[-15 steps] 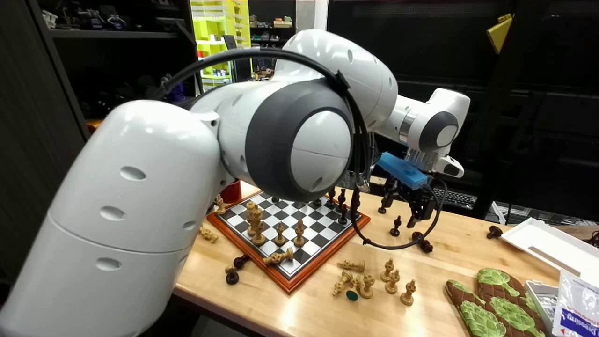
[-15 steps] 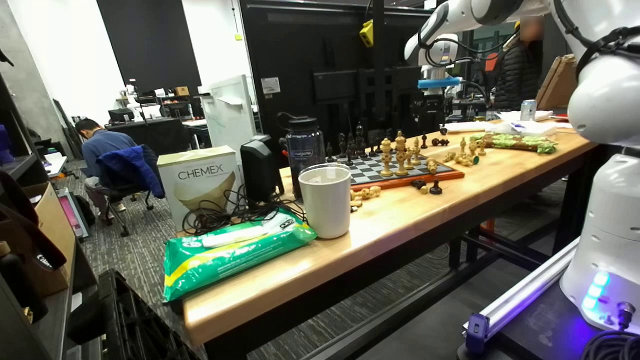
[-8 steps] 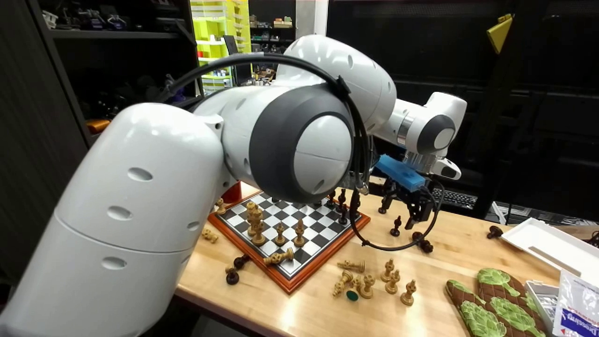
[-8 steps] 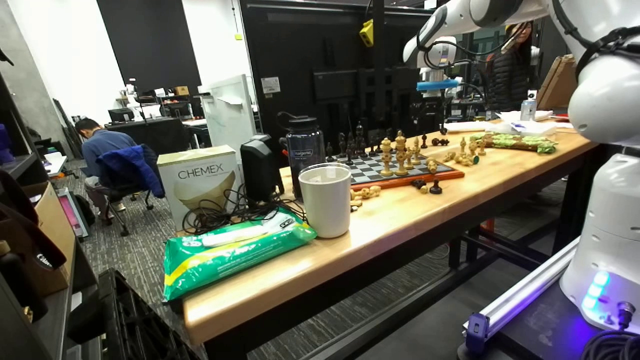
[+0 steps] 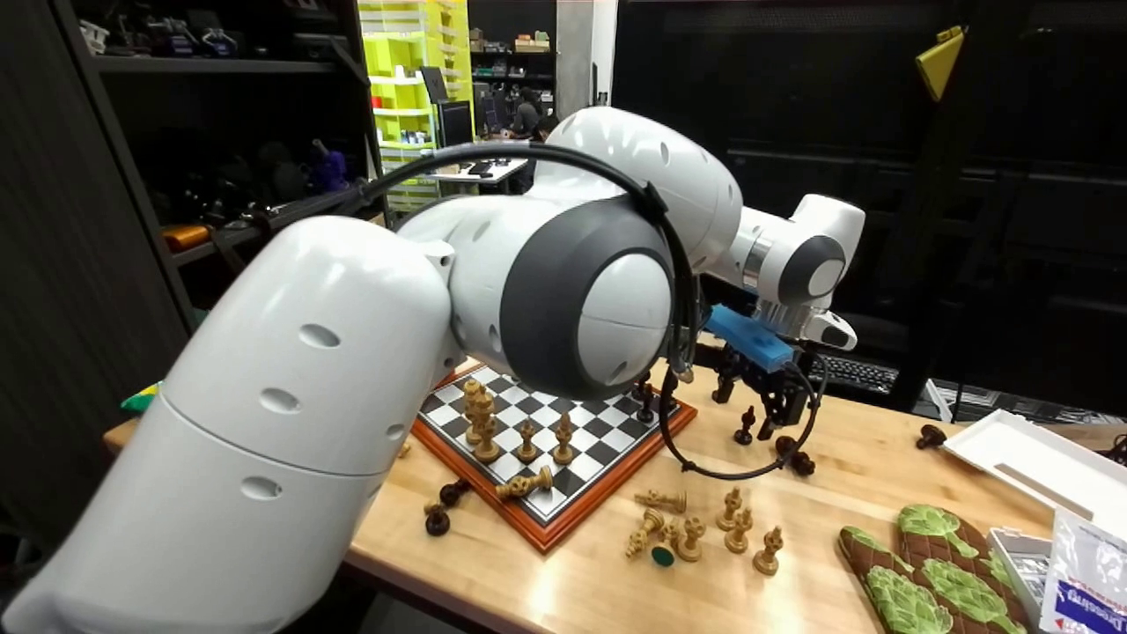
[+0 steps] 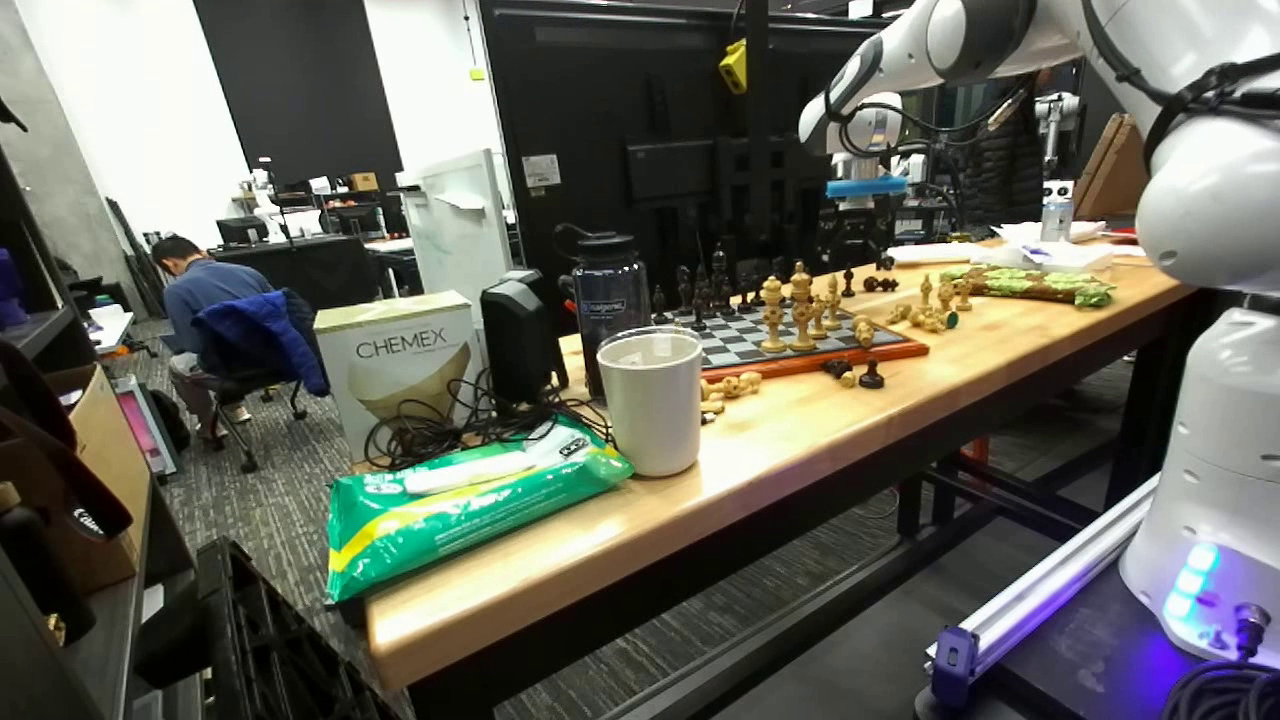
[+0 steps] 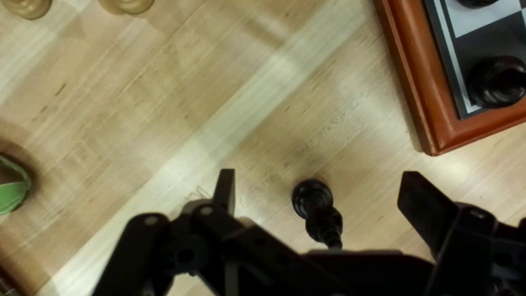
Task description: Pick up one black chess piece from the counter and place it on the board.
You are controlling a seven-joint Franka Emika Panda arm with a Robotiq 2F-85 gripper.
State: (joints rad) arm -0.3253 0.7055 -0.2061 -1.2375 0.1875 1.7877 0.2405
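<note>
At the left of an exterior view, the white Panda arm [image 5: 304,387] rises in front of a dark shelf unit [image 5: 211,64] and reaches out over the counter [image 5: 607,581], a pale wooden tabletop. To the right of its lower link, two dark chess pieces [image 5: 453,491] sit close together beside the board [image 5: 607,481], a black-and-white chessboard in a wide reddish-brown frame. A group of cream chess pieces [image 5: 484,431] stands upright on the squares, and a further cream piece [image 5: 526,483] lies on its side toward the near corner. Next come loose cream pieces [image 5: 690,539] on the wood, some upright, some tipped over. Near the board's right-hand corner, the black chess piece [image 5: 746,427] stands upright on the counter. At the far right, another dark chess piece [image 5: 931,436] rests by a white tray [image 5: 1026,467], with a quilted green-and-brown mat [image 5: 968,581] nearer the camera. In the wrist view, taken the same way, cream bases [image 7: 28,7] are cut off at the upper left; the gripper [image 7: 318,179] follows, its two fingers [image 7: 224,191] spread wide apart, with the black chess piece showing between them and touching neither. Whether the fingers reach down to the piece's height I cannot tell. To the right is the board's corner, one more dark piece [image 7: 495,84] on its end square.
</note>
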